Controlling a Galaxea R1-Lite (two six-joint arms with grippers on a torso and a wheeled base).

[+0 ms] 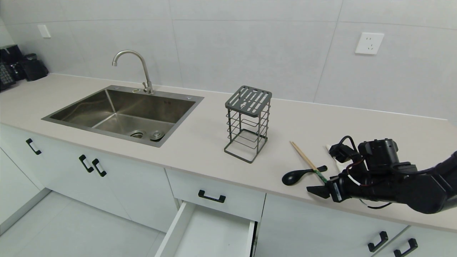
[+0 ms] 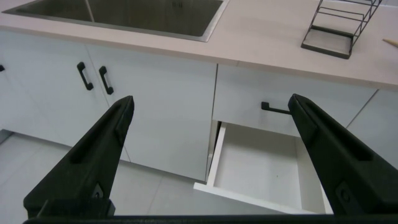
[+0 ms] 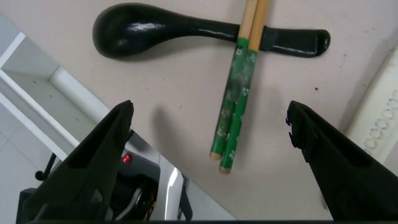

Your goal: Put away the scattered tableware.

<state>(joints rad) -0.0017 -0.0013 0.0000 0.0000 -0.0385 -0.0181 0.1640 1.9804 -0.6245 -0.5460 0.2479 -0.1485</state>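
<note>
- Beige countertop (image 1: 200, 142), tiled wall (image 1: 250, 43) behind; your sink (image 1: 121, 110) sits left, wire rack (image 1: 248, 123) centre.
- Chopsticks (image 1: 303, 159) cross the black spoon (image 1: 296, 176) handle, near right.
- Right gripper (image 3: 208, 118) over them, jaws apart.
- Left gripper (image 2: 211, 106), jaws apart, faces open drawer (image 2: 261, 168).

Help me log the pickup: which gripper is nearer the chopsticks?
Right. The right gripper hangs open right over the chopsticks on the counter; the left gripper is off the counter, out in front of the open drawer.
</note>
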